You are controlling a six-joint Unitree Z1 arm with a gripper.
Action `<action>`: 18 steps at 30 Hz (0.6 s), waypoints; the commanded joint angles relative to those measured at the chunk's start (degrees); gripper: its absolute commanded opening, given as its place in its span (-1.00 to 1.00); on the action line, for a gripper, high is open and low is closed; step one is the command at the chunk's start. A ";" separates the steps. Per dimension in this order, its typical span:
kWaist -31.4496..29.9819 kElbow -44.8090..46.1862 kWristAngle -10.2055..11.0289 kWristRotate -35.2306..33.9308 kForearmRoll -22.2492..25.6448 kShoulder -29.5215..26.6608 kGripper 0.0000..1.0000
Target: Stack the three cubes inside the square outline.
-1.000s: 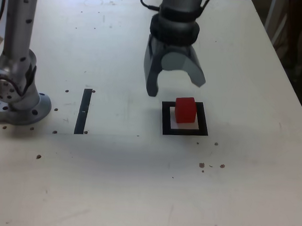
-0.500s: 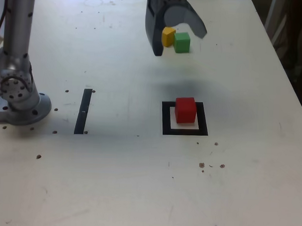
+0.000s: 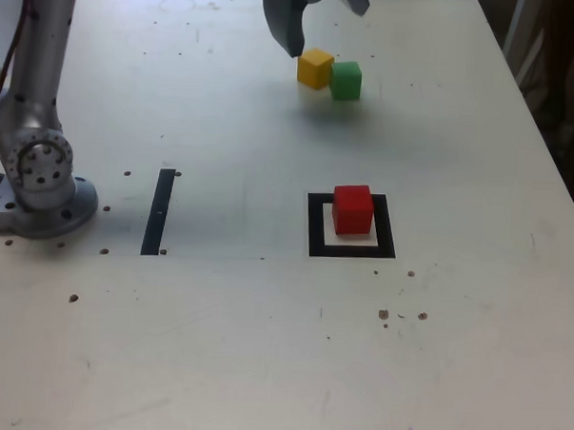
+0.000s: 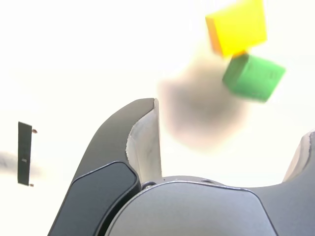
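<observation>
The red cube (image 3: 353, 208) sits alone inside the square outline (image 3: 351, 247), while the gripper (image 3: 313, 7), jaws spread wide and empty, has swung away to the yellow cube (image 3: 315, 68) touching the green cube (image 3: 346, 80), likely the next pick.

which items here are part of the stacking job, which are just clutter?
Job:
- red cube, sitting inside the square outline
- yellow cube
- green cube, touching the yellow one
- tool, open and empty

Lying about:
- narrow black strip
- dark specks on the table
</observation>
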 commanded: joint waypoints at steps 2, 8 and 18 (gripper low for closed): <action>1.68 -2.19 0.88 0.12 0.20 1.88 0.98; 4.00 -7.49 2.46 0.11 1.27 8.04 0.97; 6.02 -9.51 2.57 -1.01 1.24 14.72 0.94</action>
